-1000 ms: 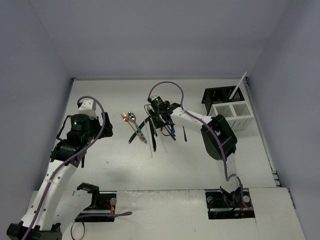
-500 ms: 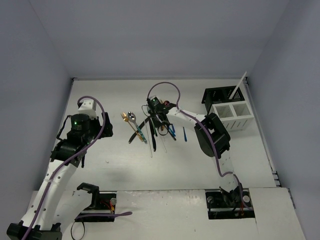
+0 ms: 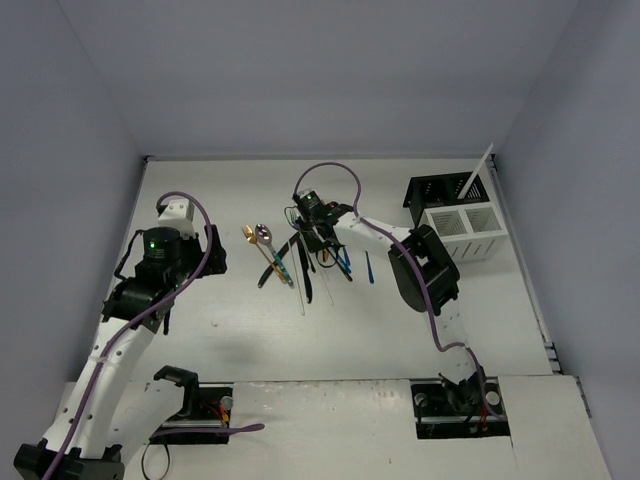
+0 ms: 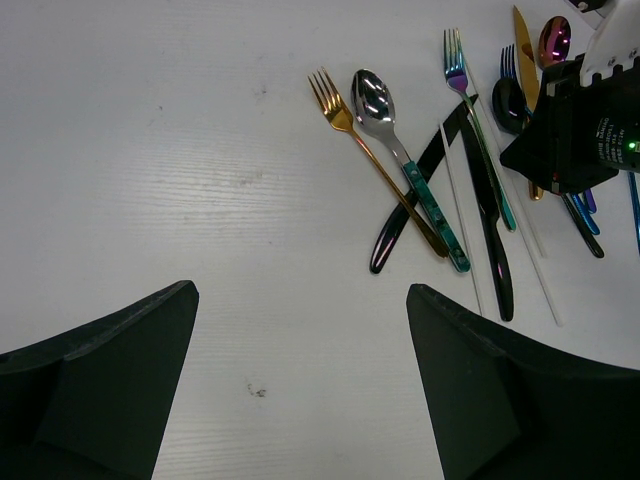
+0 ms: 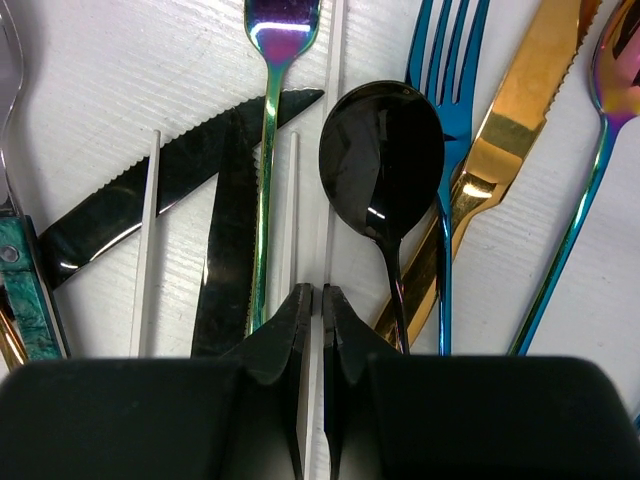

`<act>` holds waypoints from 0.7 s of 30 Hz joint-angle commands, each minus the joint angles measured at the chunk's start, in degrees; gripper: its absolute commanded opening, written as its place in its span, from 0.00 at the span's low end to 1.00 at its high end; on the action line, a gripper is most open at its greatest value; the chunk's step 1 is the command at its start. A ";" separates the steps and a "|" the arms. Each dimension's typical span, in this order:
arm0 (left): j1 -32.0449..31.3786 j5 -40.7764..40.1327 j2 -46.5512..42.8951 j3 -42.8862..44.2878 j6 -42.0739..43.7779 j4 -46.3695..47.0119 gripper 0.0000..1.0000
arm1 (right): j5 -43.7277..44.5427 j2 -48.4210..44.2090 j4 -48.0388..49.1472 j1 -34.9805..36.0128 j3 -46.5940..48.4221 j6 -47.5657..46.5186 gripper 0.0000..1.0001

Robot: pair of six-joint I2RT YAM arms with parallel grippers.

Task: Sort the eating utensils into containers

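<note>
My right gripper (image 5: 318, 300) is clamped on a thin white stick (image 5: 331, 150) lying flat between the iridescent fork (image 5: 268, 120) and black spoon (image 5: 382, 160) in the mid-table pile; my left gripper (image 4: 300, 300) hangs spread wide above the table (image 4: 180, 150), holding nothing

Table (image 4: 130, 180): white, faint grain, a few dark specks. On it: gold fork (image 4: 340, 110); silver spoon (image 4: 372, 92) with teal marbled handle; glossy black knife (image 5: 225, 250); black spoon (image 5: 382, 150); blue fork (image 5: 450, 60); gold knife (image 5: 510, 120); rainbow fork (image 5: 275, 35) shading violet to green; magenta spoon (image 5: 622, 40) on a teal stem; white stick (image 5: 335, 100). Black caddy (image 3: 437, 190), white caddy (image 3: 462, 232).
</note>
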 commanded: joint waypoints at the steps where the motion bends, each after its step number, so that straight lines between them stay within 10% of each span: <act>1: 0.49 0.58 0.32 0.74 -0.68 2.40 0.83 | -0.33 -5.35 -0.31 0.14 3.73 -1.35 0.00; 21: 0.45 0.18 -0.05 0.65 -0.68 2.44 0.83 | 14.79 -26.32 3.69 -11.43 6.47 -6.28 0.00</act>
